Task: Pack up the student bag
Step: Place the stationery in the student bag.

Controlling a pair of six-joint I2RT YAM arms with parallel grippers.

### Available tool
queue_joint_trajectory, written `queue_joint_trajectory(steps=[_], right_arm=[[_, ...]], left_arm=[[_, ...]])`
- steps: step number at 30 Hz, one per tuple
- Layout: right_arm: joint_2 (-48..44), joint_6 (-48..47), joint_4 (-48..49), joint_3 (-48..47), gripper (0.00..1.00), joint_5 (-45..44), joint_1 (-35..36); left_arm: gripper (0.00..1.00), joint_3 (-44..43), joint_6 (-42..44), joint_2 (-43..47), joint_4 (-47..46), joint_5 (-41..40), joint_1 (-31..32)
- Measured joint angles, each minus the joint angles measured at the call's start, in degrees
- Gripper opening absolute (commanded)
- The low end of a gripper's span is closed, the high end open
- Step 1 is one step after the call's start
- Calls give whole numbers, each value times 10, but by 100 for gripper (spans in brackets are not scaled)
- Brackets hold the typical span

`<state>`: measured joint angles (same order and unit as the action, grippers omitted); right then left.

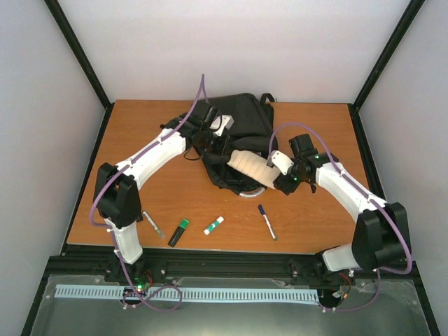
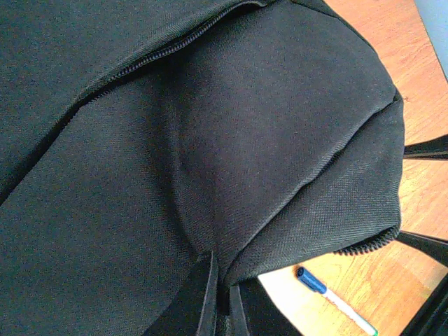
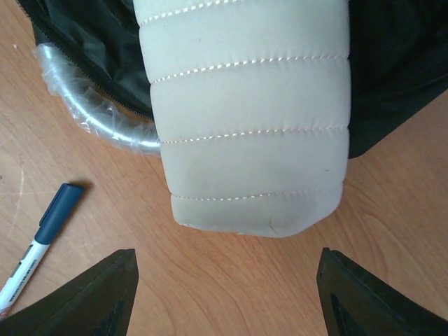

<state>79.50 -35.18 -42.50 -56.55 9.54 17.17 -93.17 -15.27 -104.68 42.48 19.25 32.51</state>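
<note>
The student bag [image 1: 241,115] lies in the middle of the table, a black backpack with its mouth toward me. A cream padded pouch [image 1: 248,166] sticks halfway out of that mouth, its free end resting on the wood. My left gripper [image 1: 215,147] is shut on a fold of the bag's black fabric [image 2: 231,175], and its fingertips [image 2: 207,294] pinch the cloth at the bottom of the left wrist view. My right gripper [image 3: 227,280] is open just off the pouch's free end, touching nothing, with its fingers [image 3: 98,294] no wider apart than the pouch.
A clear plastic-wrapped ring [image 3: 98,115] pokes from the bag's mouth beside the pouch. On the near table lie a blue-capped pen [image 1: 267,221], a white and green stick [image 1: 213,225], a green highlighter [image 1: 178,232] and a slim pen [image 1: 152,225].
</note>
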Motion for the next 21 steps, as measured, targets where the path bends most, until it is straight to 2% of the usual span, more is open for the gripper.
queue_joint_trajectory(steps=[6,12,17,21], right_arm=[[47,-5,3,-4,78,-1,-9],[85,-10,33,-4,74,-9,-14],[101,-6,58,-4,62,3,-14],[115,23,66,-7,41,19,-14]], left_arm=[[1,0,0,-3,0,3,0],[1,0,0,-3,0,5,0],[1,0,0,-3,0,5,0],[1,0,0,-3,0,6,0]])
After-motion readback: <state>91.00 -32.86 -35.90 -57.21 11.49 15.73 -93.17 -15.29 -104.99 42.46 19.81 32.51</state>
